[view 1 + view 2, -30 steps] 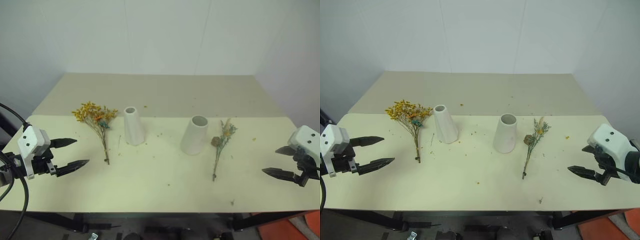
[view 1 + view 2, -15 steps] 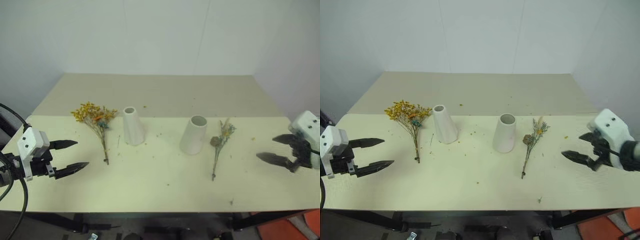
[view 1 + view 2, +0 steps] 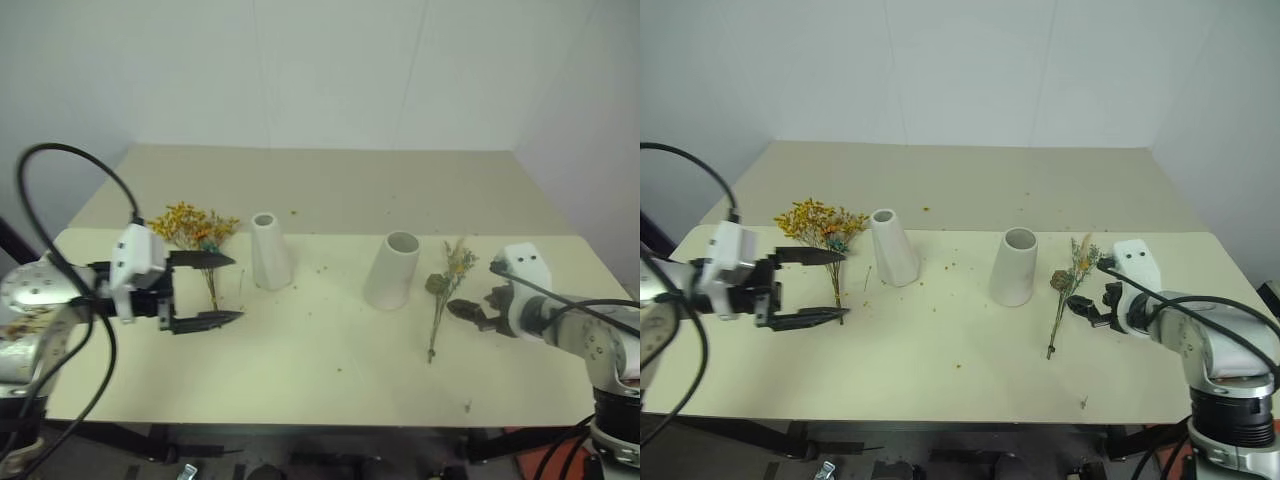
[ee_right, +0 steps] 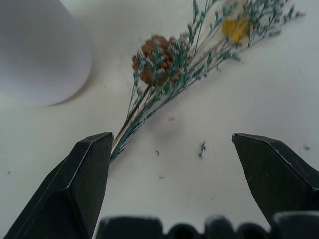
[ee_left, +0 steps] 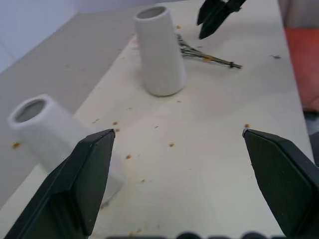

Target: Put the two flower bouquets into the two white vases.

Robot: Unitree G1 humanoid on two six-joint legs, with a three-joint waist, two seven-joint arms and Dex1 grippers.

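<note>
The big yellow-orange bouquet (image 3: 188,225) lies flat at the table's left, stem toward the front. My left gripper (image 3: 237,288) is open, pointing right, with one finger on each side of that stem's lower end as seen from the head. The slim white vase (image 3: 266,250) stands just right of it, and the wider white vase (image 3: 392,270) stands further right. The small bouquet (image 3: 443,290), with its brown cone (image 4: 154,64), lies right of the wide vase. My right gripper (image 4: 170,135) is open just beside it, and the stem runs on past one fingertip.
The pale table (image 3: 320,370) is sprinkled with small fallen petals. A darker tabletop strip (image 3: 330,185) runs behind the vases up to the white wall. In the left wrist view the wide vase (image 5: 159,50) and my right gripper (image 5: 217,15) lie ahead.
My left gripper has swung right to the yellow bouquet's stem. My right gripper has moved left and down to the small bouquet and rolled. Both stay open.
</note>
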